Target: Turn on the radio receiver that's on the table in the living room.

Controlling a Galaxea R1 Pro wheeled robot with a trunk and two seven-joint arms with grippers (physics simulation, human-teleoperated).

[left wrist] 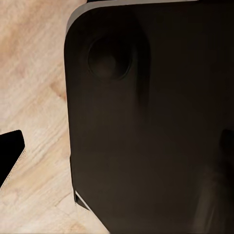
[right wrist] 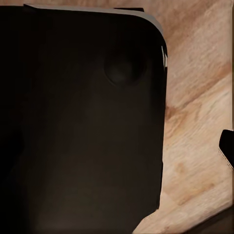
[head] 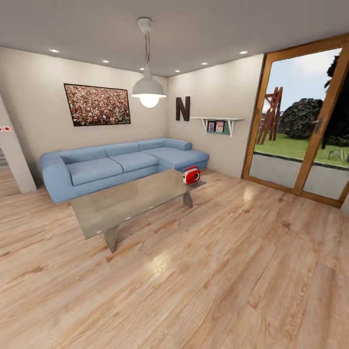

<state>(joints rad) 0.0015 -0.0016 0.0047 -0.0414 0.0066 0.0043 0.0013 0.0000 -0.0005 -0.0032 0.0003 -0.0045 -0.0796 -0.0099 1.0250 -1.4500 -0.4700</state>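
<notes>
The small red radio receiver (head: 192,175) stands upright at the right end of the low glossy grey table (head: 131,198), in the middle of the living room and some way ahead of me. Its white-trimmed face with the round dial is turned toward the right front. In the left wrist view a dark finger tip (left wrist: 9,156) pokes in at the edge over the wood floor. In the right wrist view another dark tip (right wrist: 227,146) shows the same way. Whether either gripper is open or shut cannot be read from these tips.
A blue L-shaped sofa (head: 121,162) wraps behind the table. A crowd picture (head: 97,104), a dark letter N (head: 182,108) and a pendant lamp (head: 149,89) are beyond. Glass doors (head: 300,121) are at right. A broad dark panel (left wrist: 146,122) (right wrist: 83,122) fronts both wrist cameras.
</notes>
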